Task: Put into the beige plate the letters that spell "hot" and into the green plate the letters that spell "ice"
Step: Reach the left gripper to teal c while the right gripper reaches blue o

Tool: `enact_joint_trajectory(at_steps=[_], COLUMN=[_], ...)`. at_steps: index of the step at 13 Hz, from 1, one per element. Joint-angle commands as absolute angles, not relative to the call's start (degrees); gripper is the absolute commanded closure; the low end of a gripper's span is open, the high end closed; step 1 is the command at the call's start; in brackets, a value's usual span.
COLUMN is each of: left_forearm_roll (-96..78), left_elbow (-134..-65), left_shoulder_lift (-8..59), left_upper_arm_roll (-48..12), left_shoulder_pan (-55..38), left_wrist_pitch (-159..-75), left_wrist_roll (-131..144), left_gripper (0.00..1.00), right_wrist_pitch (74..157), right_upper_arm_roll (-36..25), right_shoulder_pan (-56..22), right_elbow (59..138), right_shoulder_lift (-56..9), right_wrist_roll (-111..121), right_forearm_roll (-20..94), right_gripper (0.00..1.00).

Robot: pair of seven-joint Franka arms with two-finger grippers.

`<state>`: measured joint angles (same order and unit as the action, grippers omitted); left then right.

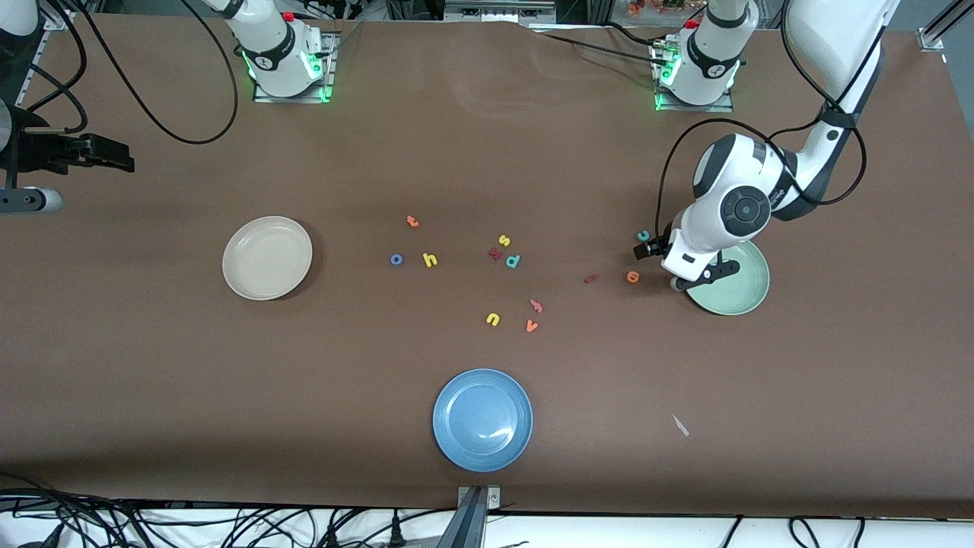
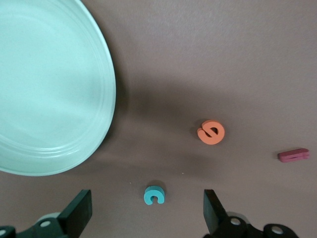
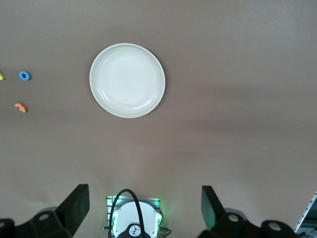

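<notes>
My left gripper (image 1: pixel 683 261) (image 2: pixel 147 208) hangs open over the teal "c" (image 2: pixel 154 195) (image 1: pixel 644 236), which lies on the table between its fingers, apart from both. The green plate (image 1: pixel 742 293) (image 2: pixel 49 99) sits beside it, bare. The orange "e" (image 1: pixel 633 277) (image 2: pixel 211 132) and the dark red "i" (image 1: pixel 590 278) (image 2: pixel 293 155) lie close by. The beige plate (image 1: pixel 267 257) (image 3: pixel 127 80) is bare toward the right arm's end. The orange "t" (image 1: pixel 412 221), blue "o" (image 1: pixel 396 259) and yellow "h" (image 1: pixel 430 260) lie mid-table. My right gripper (image 1: pixel 106 156) (image 3: pixel 143 198) waits open, high up.
A blue plate (image 1: pixel 482 418) sits near the front edge. Other letters lie mid-table: a yellow "s" (image 1: pixel 504 240), a teal "d" (image 1: pixel 513 262), a salmon letter (image 1: pixel 536 306), a yellow "u" (image 1: pixel 493 319) and an orange "v" (image 1: pixel 531 326).
</notes>
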<state>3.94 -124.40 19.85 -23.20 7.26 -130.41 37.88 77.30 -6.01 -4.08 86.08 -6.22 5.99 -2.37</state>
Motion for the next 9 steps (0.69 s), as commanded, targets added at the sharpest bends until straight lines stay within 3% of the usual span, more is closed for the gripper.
enact_joint_trajectory(at_steps=[1,4,6,9], left_forearm_roll=[3.34,3.34,3.34,3.25], left_elbow=[-128.93,-130.77,-132.62,-134.81], left_shoulder_lift=[17.75,18.19,18.19,18.19], left_upper_arm_roll=[-23.20,-23.29,-23.38,-23.38], left_shoulder_pan=[7.38,7.21,7.29,6.86], left_wrist_pitch=[-135.07,-138.59,-140.44,-142.72], left_wrist_roll=[39.80,41.92,42.62,43.50], left_gripper=[0.02,0.07,0.20,0.26], right_wrist_pitch=[77.43,78.31,78.57,83.04], right_upper_arm_roll=[-6.33,-5.63,-4.05,-0.27], right_shoulder_pan=[-3.78,-3.95,-4.39,-6.14], right_elbow=[84.73,84.73,84.73,84.81], right_shoulder_lift=[-6.42,-6.15,-5.80,-7.37], right_wrist_roll=[6.94,6.85,6.42,5.72], right_forearm_roll=[-0.79,-0.79,-0.70,1.39], right_gripper=[0.00,0.00,0.00,0.00])
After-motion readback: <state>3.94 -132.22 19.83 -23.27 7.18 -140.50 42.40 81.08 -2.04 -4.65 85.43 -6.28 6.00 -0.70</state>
